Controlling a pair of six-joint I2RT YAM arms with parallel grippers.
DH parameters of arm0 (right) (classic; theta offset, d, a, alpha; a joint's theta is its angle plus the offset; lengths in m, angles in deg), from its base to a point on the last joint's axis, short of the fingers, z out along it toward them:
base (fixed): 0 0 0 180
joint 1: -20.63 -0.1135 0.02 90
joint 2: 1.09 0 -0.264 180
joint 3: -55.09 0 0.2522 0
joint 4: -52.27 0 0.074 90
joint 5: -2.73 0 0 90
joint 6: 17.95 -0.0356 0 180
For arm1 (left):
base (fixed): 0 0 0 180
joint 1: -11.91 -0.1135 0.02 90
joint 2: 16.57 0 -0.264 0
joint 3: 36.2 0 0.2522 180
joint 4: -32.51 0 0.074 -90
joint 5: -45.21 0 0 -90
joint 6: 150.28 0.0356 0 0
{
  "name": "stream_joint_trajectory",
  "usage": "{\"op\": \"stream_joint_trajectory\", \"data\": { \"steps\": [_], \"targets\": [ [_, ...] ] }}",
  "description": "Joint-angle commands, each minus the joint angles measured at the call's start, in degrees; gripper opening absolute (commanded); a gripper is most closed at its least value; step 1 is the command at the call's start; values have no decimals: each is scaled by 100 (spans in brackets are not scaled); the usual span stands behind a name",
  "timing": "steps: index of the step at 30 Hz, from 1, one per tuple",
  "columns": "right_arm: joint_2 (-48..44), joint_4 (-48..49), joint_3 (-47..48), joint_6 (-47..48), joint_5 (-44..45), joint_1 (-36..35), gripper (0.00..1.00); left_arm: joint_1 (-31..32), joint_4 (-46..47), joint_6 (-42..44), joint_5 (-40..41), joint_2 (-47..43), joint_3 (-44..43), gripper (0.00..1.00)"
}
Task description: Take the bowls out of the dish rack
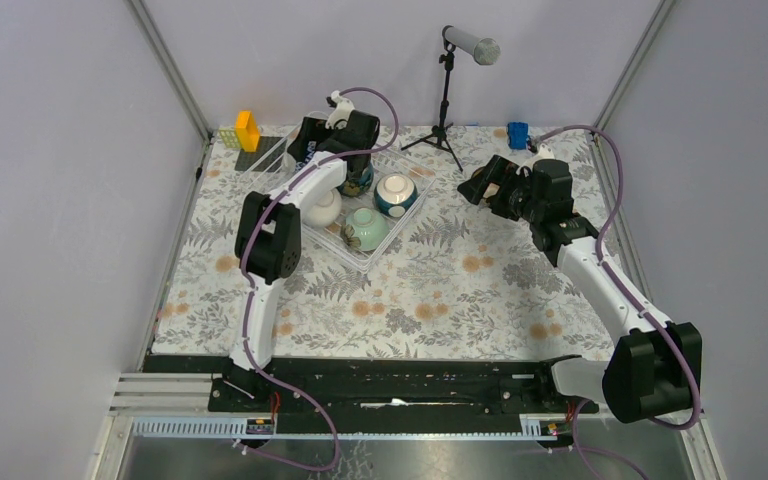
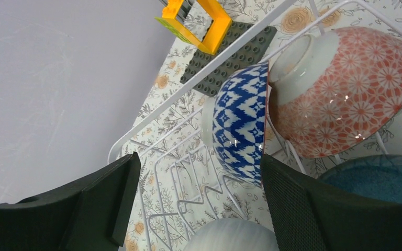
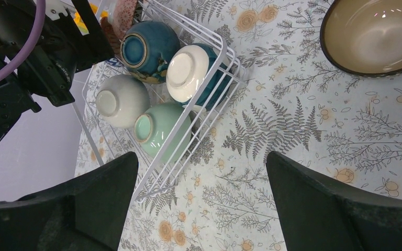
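Observation:
The dish rack [image 1: 392, 222] is a white wire rack at the back left of the table. In the top view it holds a white bowl [image 1: 326, 207], a pale green bowl [image 1: 365, 229] and a dark teal bowl [image 1: 396, 194]. My left gripper [image 2: 199, 204] is open above the rack's far end. Its right finger [image 2: 293, 209] is beside the rim of a blue-white bowl [image 2: 241, 125] that leans on a red patterned bowl [image 2: 345, 94]. My right gripper [image 3: 201, 204] is open and empty above the cloth, right of the rack [image 3: 225, 57]. A brown bowl [image 3: 374, 34] sits upright on the table.
Orange and yellow blocks [image 1: 247, 130] stand on a black gridded mat [image 2: 225, 63] behind the rack. A microphone stand [image 1: 447, 95] and a blue cup [image 1: 517, 133] are at the back. Grey walls close in the left, right and back sides.

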State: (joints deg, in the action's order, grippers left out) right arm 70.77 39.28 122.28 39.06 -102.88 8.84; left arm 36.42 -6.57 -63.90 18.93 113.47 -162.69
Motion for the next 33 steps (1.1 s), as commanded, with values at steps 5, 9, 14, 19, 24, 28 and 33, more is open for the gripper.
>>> {"op": "stream_joint_trajectory", "data": {
  "steps": [5, 9, 14, 19, 24, 28, 33],
  "targets": [
    [0, 310, -16, 106, -11, -16, 99, -91, 429, 294, 323, 158, -176, 89],
    [-60, 310, -41, 133, 42, -16, 99, -151, 416, 224, 99, 182, -189, 89],
    [-96, 314, -75, 151, 59, -16, 99, -192, 423, 170, -169, 252, -213, 89],
    [-114, 309, -78, 162, 77, -12, 100, -191, 416, 113, -510, 248, -190, 95],
    [-103, 310, -77, 166, 76, -16, 100, -191, 422, 186, -570, 266, -168, 99],
    [-102, 312, -78, 165, 86, -16, 99, -192, 418, 257, -492, 295, -127, 99],
    [-94, 311, -78, 164, 87, -16, 99, -208, 392, 270, -345, 336, -70, 94]
  ]
}}
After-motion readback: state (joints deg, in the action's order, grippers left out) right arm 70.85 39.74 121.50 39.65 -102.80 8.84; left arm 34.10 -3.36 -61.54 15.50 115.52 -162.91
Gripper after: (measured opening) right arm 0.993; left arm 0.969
